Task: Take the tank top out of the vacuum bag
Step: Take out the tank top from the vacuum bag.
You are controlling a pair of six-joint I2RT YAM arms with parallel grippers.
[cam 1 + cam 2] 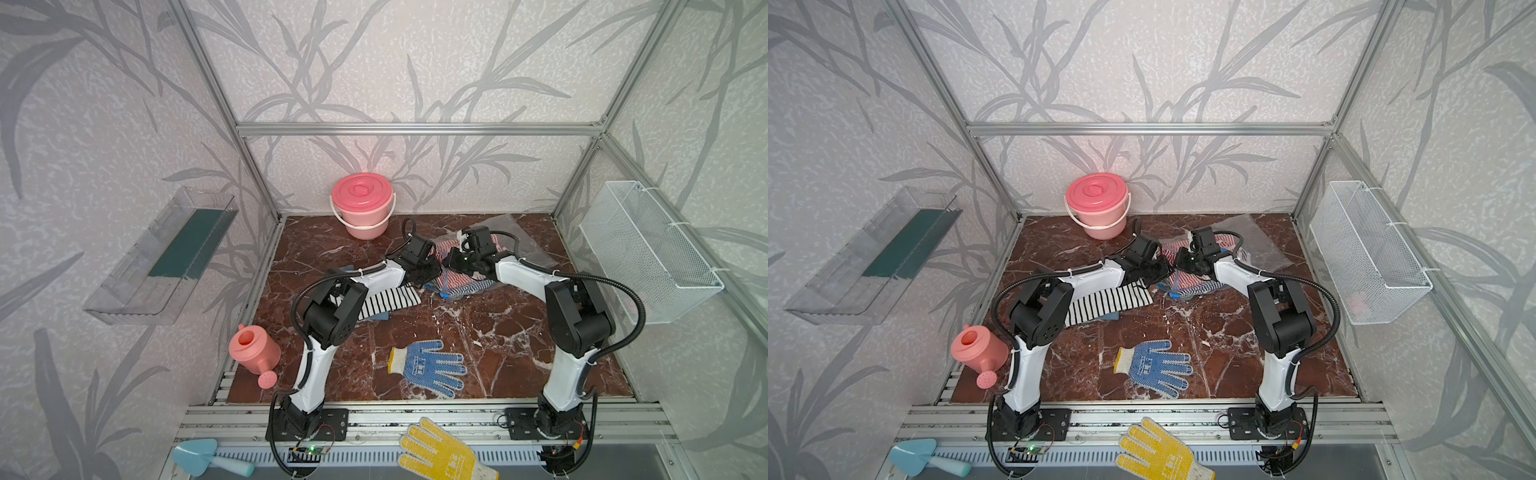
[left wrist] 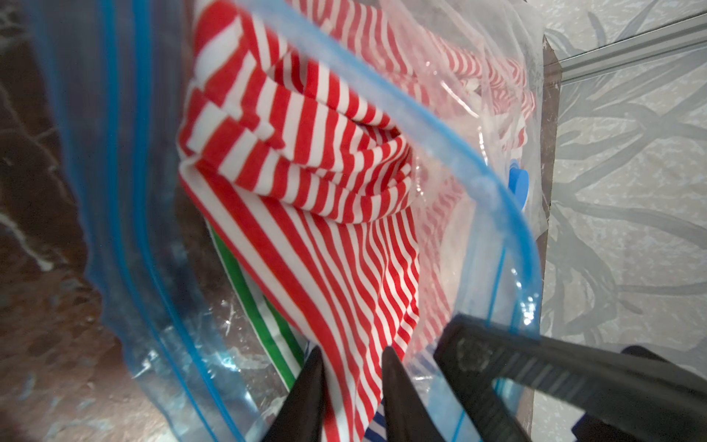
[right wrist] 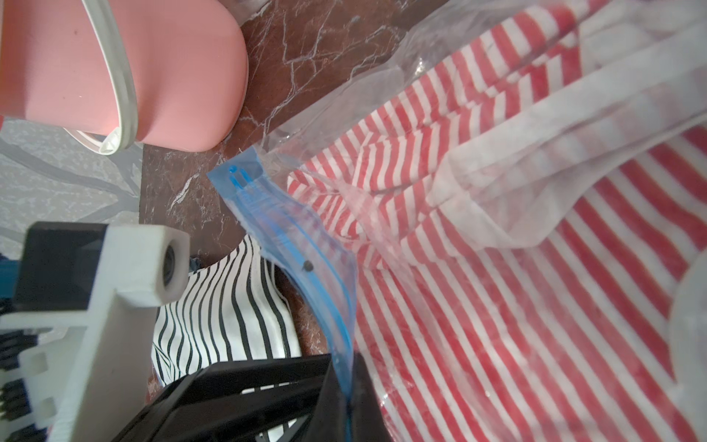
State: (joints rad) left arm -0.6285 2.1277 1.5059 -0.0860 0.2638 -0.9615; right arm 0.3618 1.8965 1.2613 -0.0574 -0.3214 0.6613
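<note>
— While the right gripper (image 3: pixel 346 382) pinches the vacuum bag's (image 1: pixel 515 235) blue zip strip (image 3: pixel 306 248), where's the tank top (image 2: pixel 306 153)?
— Inside the bag, just right of the bench's (image 1: pixel 498 353) back middle, running straight ahead of the left gripper (image 2: pixel 352 352) into the mouth.
— And that one?
— Jaws parted astride the red-striped cloth. It's the nearer arm, so the pull looks like its job.

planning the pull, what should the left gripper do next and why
Probably close the left gripper on the red-and-white striped tank top: its jaws stand apart astride it inside the clear plastic vacuum bag, whose blue zip strip the right gripper pinches.
</note>
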